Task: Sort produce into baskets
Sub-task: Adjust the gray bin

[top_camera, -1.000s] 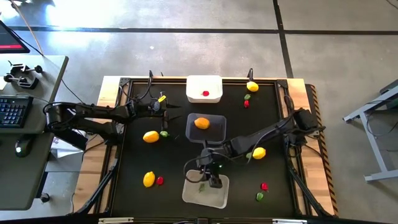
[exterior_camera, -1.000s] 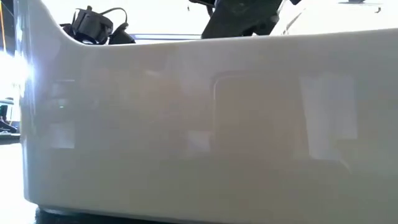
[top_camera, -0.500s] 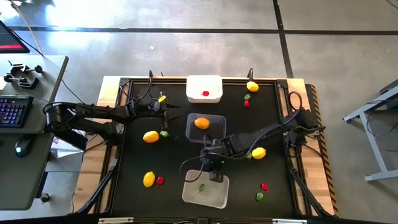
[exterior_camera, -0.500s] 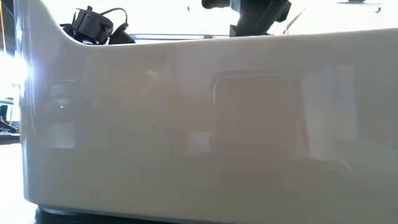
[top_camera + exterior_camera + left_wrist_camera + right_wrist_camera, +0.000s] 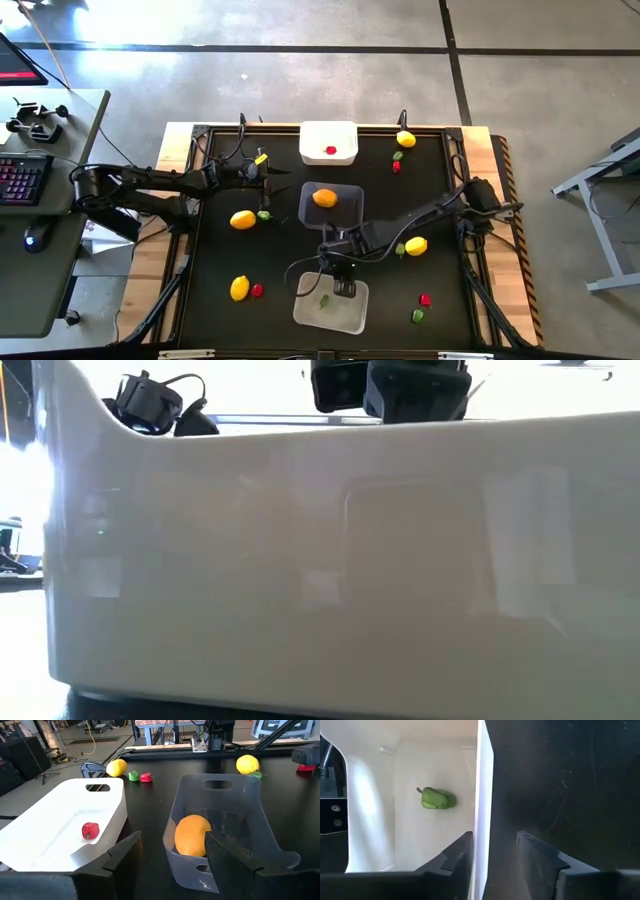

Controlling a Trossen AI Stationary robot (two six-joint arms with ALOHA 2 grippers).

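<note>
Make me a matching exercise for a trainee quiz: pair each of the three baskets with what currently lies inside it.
Baskets:
1. white basket
2. clear dark basket
3. pale grey basket

Contents:
a. green pepper-like piece
b. orange fruit
c. red pepper

Pairs: 1-c, 2-b, 3-a.

The right gripper hangs over the pale grey basket's rim with its jaws apart and empty; the left gripper waits, open, beside the white basket.
</note>
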